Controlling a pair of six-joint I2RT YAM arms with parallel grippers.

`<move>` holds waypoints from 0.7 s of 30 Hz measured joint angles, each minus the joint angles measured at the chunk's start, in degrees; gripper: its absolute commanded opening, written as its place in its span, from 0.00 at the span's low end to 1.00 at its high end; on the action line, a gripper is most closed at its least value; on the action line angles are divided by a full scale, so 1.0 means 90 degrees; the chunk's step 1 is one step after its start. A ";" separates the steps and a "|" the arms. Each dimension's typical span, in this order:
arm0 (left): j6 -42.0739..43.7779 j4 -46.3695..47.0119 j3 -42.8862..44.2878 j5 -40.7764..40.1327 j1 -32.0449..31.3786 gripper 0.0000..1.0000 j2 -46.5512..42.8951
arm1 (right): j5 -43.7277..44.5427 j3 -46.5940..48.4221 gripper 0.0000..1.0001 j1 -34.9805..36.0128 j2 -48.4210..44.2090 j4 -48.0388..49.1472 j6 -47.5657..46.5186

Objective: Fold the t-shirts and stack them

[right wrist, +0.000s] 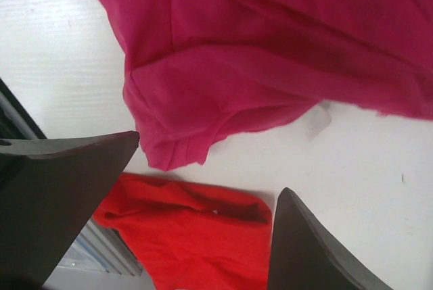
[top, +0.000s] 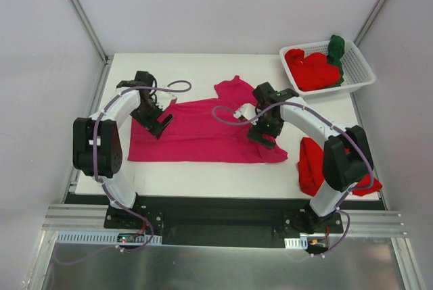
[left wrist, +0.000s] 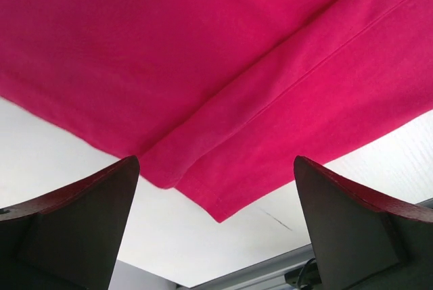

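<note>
Your left gripper and right gripper hang open over either end of the pink shirt; its fold seems pending, so pinch both edges.

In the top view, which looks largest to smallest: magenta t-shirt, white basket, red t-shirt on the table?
magenta t-shirt
white basket
red t-shirt on the table, partly hidden behind right arm, so last two unsure

Both the left tool and right tool gape wide.
</note>
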 measured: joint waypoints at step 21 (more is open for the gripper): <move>-0.0039 0.0189 0.0911 -0.0359 -0.0784 0.99 0.1605 | 0.0427 -0.0670 0.96 0.0733 0.0260 0.1171 0.0665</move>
